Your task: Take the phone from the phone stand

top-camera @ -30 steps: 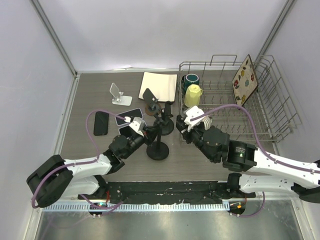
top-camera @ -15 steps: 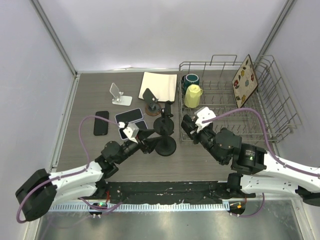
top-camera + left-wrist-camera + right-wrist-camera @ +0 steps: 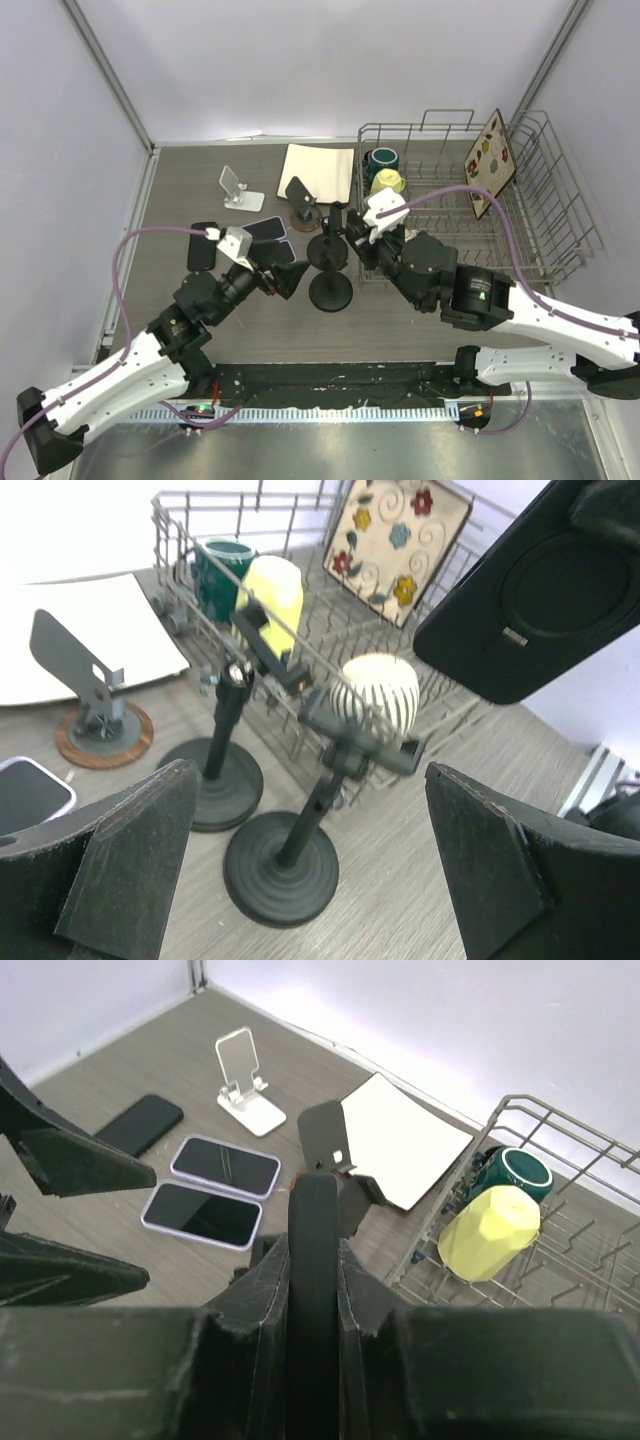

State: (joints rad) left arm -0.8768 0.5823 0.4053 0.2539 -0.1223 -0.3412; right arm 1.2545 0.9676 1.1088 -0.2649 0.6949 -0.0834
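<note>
My right gripper [image 3: 313, 1295] is shut on the black phone [image 3: 313, 1210], which I see edge-on between its fingers. In the left wrist view the phone [image 3: 545, 585] hangs high at the right, clear of the black round-based phone stand [image 3: 282, 868], whose clamp stands bare. My left gripper [image 3: 310, 780] is open, its fingers wide apart and short of the stand. From above, the left gripper [image 3: 283, 276] sits just left of the stand [image 3: 331, 290], and the right gripper [image 3: 362, 233] is above and to its right.
A second black stand [image 3: 327, 250] is behind the first. Two light-cased phones [image 3: 270, 230] and a black phone [image 3: 201, 246] lie at the left. Behind are a white stand [image 3: 238, 188], a grey stand [image 3: 302, 200] and a white pad [image 3: 318, 172]. The dish rack [image 3: 540, 240] holds mugs and a plate.
My left gripper has opened, let go of the stand and drawn back to the left. My right gripper has carried the phone up and away from the stand.
</note>
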